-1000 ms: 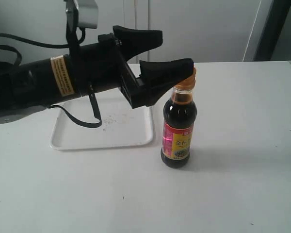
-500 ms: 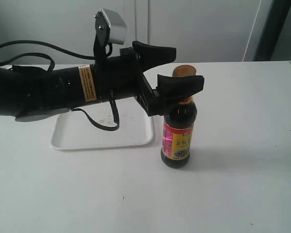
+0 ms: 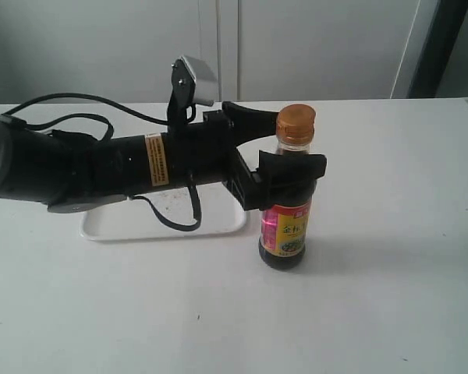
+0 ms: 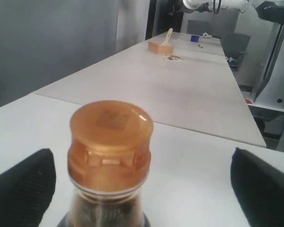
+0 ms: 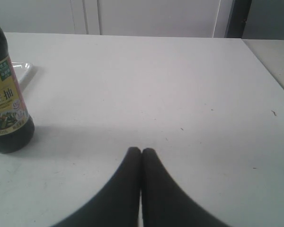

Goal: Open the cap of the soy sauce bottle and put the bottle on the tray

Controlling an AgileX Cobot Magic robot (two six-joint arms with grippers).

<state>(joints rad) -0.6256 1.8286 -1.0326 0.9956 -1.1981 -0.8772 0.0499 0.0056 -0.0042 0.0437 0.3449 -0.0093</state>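
The soy sauce bottle stands upright on the white table, just right of the tray. Its orange-gold cap is closed. My left gripper is open and straddles the bottle's neck below the cap, one finger behind it and one in front. In the left wrist view the cap fills the middle, with the black fingers far out on either side and clear of it. My right gripper is shut on nothing, low over the table, with the bottle off to one side.
The left arm's black body and cable lie across the tray, covering most of it. White cabinet doors stand behind the table. A second long table with small items shows in the left wrist view.
The left arm has moved right and down. Its front finger, which crossed the cap a second ago, now sits lower across the bottle's shoulder, so the cap shows fully. The bottle has not moved.
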